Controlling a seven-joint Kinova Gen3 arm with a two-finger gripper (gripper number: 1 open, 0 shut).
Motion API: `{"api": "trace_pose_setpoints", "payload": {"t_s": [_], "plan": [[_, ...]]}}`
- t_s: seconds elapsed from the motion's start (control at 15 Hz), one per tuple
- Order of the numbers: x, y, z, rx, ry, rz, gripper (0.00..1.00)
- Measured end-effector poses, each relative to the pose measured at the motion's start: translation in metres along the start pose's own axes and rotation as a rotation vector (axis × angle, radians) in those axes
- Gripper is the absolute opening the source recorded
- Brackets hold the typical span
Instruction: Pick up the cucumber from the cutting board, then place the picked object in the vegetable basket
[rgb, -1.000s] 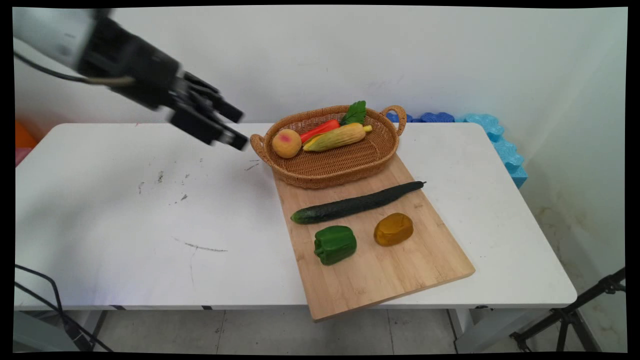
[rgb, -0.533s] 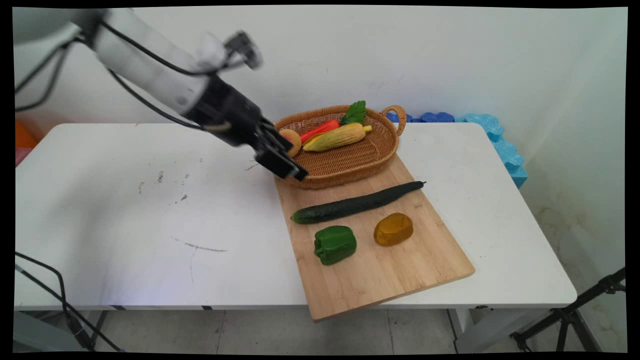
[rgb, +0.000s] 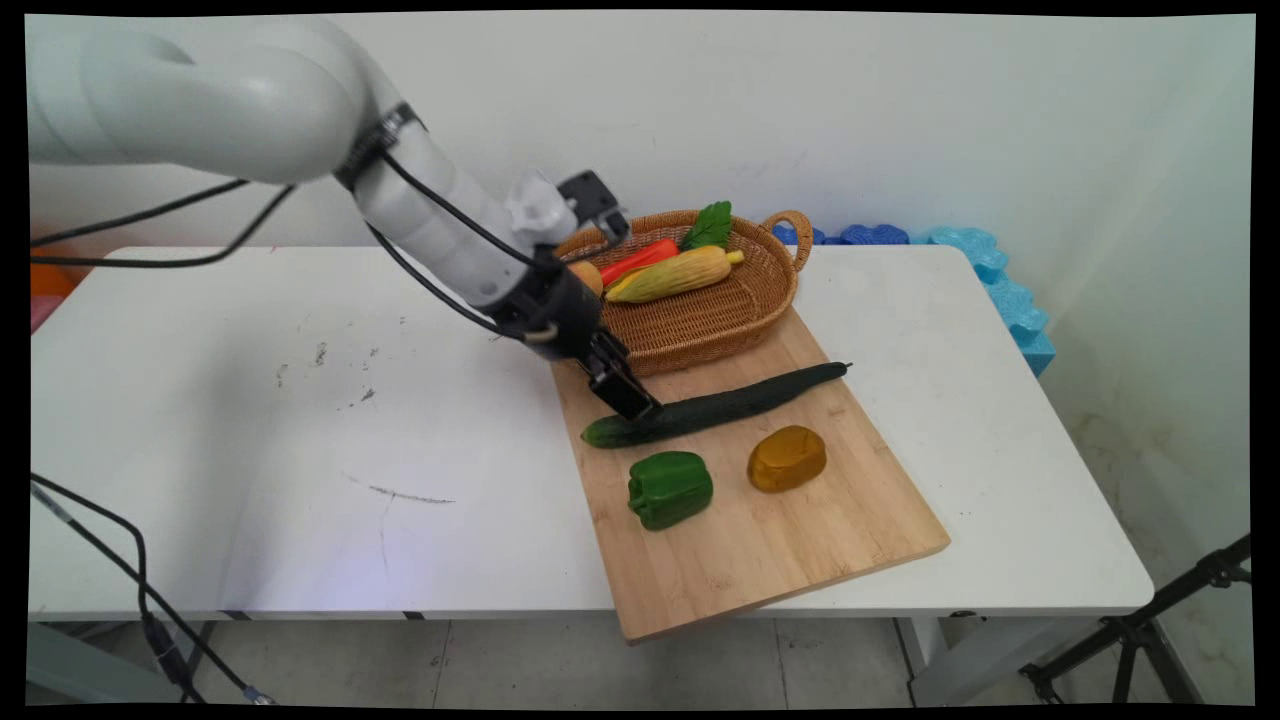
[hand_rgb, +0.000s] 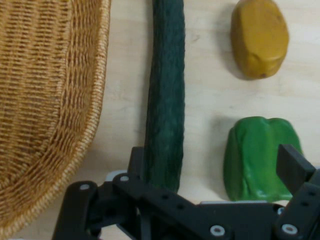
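On the board's near half: we find a green pepper (rgb: 670, 488) lying toward the left edge and a yellow-brown pepper (rgb: 787, 458) beside it to the right, the two apart from each other.
Cutting board (rgb: 800, 540): we see a pale wooden board set askew on the right part of the white table (rgb: 250, 450), its near corner jutting past the table's near edge.
Cucumber (rgb: 740, 401): we find a long dark green cucumber lying across the board's middle, just beyond the two peppers, one end near the board's left edge and the thin stem end reaching the right edge.
Gripper (rgb: 628, 397): we see the black gripper tilted down over the cucumber's left end. In the hand view its fingers (hand_rgb: 295, 167) stand spread wide, one on each side of the cucumber (hand_rgb: 165, 115), with the green pepper (hand_rgb: 260, 157) just by the right one. The right one does not touch the cucumber; we cannot tell whether the left one does.
Basket (rgb: 690, 330): we find an oval wicker basket with two handles resting on the board's far end, close behind the gripper.
In the basket: we see a peach (rgb: 588, 275) partly hidden by the arm, a red pepper (rgb: 640, 260), a yellow corn cob (rgb: 680, 274) and a green leaf (rgb: 710, 226).
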Motion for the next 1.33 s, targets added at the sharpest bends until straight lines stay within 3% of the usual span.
{"api": "trace_pose_setpoints", "payload": {"t_s": [0.47, 0.93, 1.0, 1.33], "plan": [[0.004, 0.001, 0.048, 0.049, -0.043, 0.020, 1.00], [0.003, -0.001, 0.073, 0.077, -0.063, 0.027, 1.00], [0.003, -0.001, 0.075, 0.080, -0.065, 0.028, 0.00], [-0.002, 0.003, 0.085, 0.074, -0.080, 0.050, 0.00]]}}
